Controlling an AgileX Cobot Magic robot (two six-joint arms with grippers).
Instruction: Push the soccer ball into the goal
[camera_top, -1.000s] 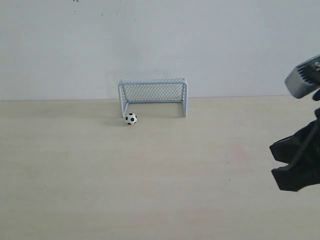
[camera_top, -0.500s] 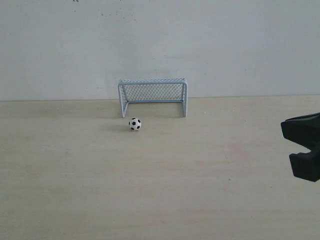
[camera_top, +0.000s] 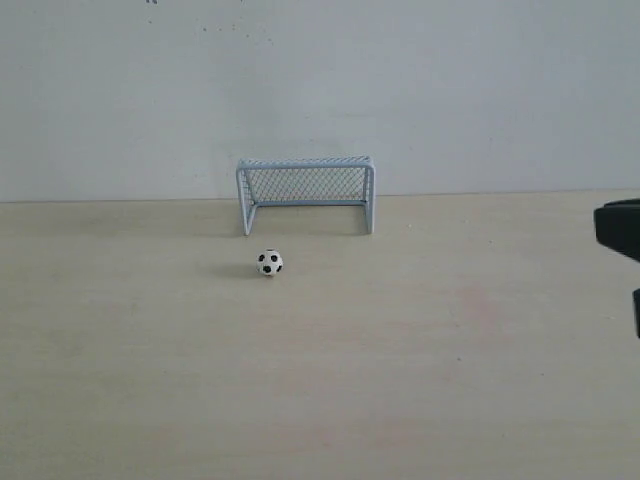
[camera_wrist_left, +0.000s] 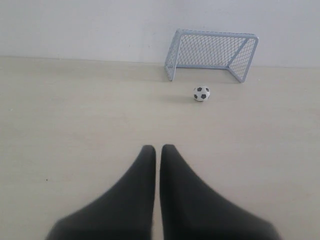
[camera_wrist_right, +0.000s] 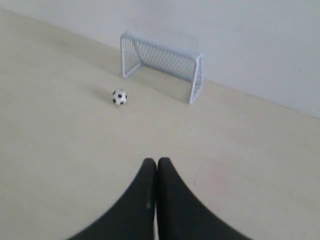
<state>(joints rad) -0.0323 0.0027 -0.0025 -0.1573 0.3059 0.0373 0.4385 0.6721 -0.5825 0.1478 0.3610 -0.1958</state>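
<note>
The soccer ball (camera_top: 269, 263) lies on the pale table a short way in front of the goal (camera_top: 306, 192), near its left post and outside the mouth. It also shows as the ball (camera_wrist_left: 201, 93) and the ball (camera_wrist_right: 119, 97) in the wrist views, with the goal (camera_wrist_left: 212, 53) and the goal (camera_wrist_right: 162, 64) behind it. My left gripper (camera_wrist_left: 157, 148) is shut and empty, well back from the ball. My right gripper (camera_wrist_right: 156, 161) is shut and empty too; only a black part of that arm (camera_top: 622, 232) shows at the exterior view's right edge.
A plain pale wall (camera_top: 320, 90) rises directly behind the goal. The table (camera_top: 320, 380) is a light wood surface with a faint pinkish stain (camera_top: 478, 300) right of centre.
The ball has rolled away from the goal's left post, toward the camera and slightly right. The right arm has drawn back toward the right edge of the exterior view.
</note>
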